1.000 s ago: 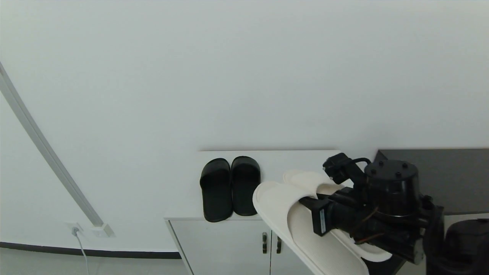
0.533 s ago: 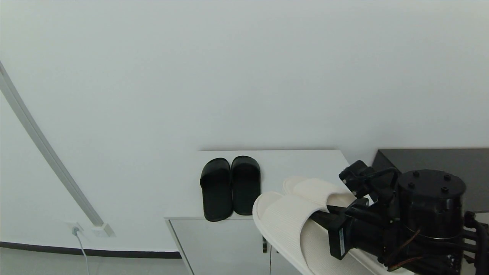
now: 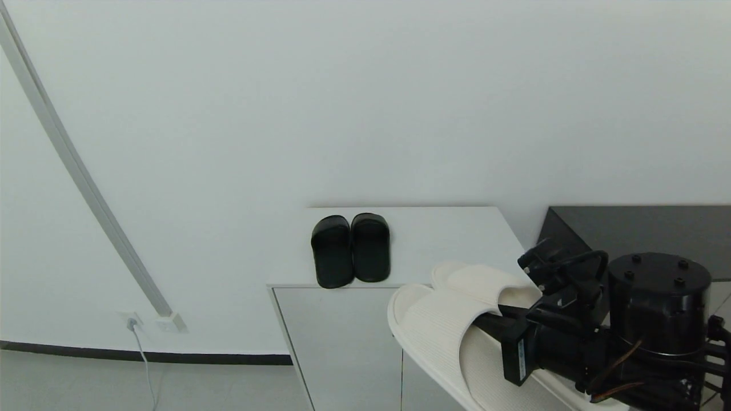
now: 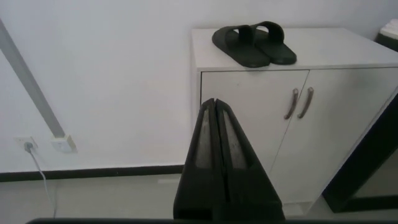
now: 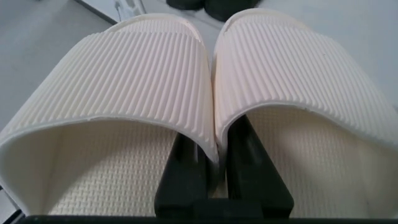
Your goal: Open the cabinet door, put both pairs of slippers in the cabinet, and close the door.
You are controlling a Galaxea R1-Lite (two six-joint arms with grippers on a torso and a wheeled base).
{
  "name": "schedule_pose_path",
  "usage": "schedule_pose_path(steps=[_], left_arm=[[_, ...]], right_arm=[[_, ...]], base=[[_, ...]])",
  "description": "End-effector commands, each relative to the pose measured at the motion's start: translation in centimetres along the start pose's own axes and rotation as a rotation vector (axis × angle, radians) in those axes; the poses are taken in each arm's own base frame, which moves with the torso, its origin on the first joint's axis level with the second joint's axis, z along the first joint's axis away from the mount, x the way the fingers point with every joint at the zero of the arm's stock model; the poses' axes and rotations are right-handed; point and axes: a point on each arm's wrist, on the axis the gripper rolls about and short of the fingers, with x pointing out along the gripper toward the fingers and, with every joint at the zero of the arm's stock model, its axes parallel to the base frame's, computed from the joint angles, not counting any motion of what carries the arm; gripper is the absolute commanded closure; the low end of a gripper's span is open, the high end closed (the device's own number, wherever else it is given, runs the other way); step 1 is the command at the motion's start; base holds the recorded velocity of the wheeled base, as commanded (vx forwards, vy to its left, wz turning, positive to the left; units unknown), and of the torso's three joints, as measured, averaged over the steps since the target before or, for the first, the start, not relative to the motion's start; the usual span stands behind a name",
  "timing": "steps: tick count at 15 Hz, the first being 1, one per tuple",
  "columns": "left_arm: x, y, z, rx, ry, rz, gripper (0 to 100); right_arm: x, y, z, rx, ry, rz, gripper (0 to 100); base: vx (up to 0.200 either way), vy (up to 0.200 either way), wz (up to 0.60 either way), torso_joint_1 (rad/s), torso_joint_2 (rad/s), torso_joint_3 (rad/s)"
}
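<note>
A pair of black slippers (image 3: 351, 250) (image 4: 254, 45) lies side by side on top of the white cabinet (image 3: 457, 240) (image 4: 249, 118), near its left front edge. The two cabinet doors are shut, with their handles (image 4: 298, 103) together at the middle. My right gripper (image 3: 495, 319) (image 5: 217, 168) is shut on the pair of white slippers (image 3: 445, 325) (image 5: 149, 81), pinching the inner edges of both straps. It holds them in the air in front of the cabinet's right side. My left gripper (image 4: 215, 106) is shut and empty, low and well back from the cabinet front.
A dark counter (image 3: 639, 228) adjoins the cabinet on the right. On the wall to the left, a grey conduit (image 3: 85, 177) runs diagonally down to a socket (image 3: 132, 322) with a hanging cable. Bare floor (image 4: 93, 199) lies before the cabinet.
My right arm has drawn the white slippers back through the air at about the same height. The head camera has then backed off, so the cabinet looks smaller and higher.
</note>
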Motion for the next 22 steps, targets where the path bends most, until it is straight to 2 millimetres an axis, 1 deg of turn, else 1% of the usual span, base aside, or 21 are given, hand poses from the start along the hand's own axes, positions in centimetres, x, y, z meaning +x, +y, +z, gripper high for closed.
schedule_pose_path(steps=[1, 5, 19, 22], left_arm=[[0.0, 0.0, 0.0, 0.000, 0.001, 0.000, 100], [0.0, 0.0, 0.0, 0.000, 0.001, 0.000, 100], [0.0, 0.0, 0.0, 0.000, 0.001, -0.002, 100], [0.0, 0.0, 0.0, 0.000, 0.001, -0.002, 100]], right_arm=[[-0.1, -0.2, -0.2, -0.001, 0.006, -0.007, 100], [0.3, -0.2, -1.0, -0.016, 0.041, -0.009, 100], [0.3, -0.3, -1.6, -0.018, 0.066, -0.012, 100], [0.3, -0.3, -1.8, -0.018, 0.073, -0.011, 100]], base=[[0.000, 0.000, 0.00, 0.000, 0.00, 0.000], [0.000, 0.000, 0.00, 0.000, 0.00, 0.000], [0.000, 0.000, 0.00, 0.000, 0.00, 0.000], [0.000, 0.000, 0.00, -0.128, 0.30, 0.165]])
